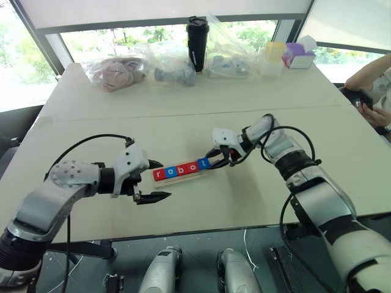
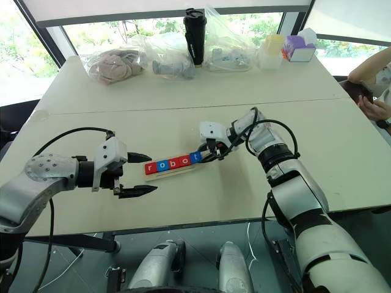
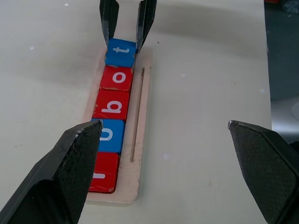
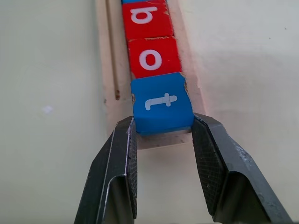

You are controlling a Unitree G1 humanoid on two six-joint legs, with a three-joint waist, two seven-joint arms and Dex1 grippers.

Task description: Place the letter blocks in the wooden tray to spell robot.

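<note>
On a pale, matte beige table (image 1: pixel 256 201) made of two slabs meeting at a seam, with bright windows running behind the far edge, the wooden tray (image 3: pixel 142 140) is lying flat near the middle of the near slab; it is a long narrow pale-wood piece with a thin groove running beside the row; five square letter blocks (image 1: pixel 181 170) are sitting edge to edge in it, red r, blue o, red b, red o, blue t (image 4: pixel 162 108), glossy faces with white lowercase letters. The right gripper (image 4: pixel 163 140) is reaching in from the tray's t end, its black cross-hatched fingers pinching the blue t block on two opposite sides. The left gripper (image 1: pixel 154 180) is hovering just off the r end, fingers spread wide, touching nothing. Along the far edge clutter is sitting well apart from the tray: a black tumbler (image 1: pixel 197 41), clear plastic bags (image 1: pixel 171 64) of soft items, a purple tissue box (image 1: pixel 298 55); a person's arm (image 1: pixel 371 79) is resting at the far right corner. Wide bare tabletop is lying open around the tray on all sides; the near table edge is running just below both arms.
</note>
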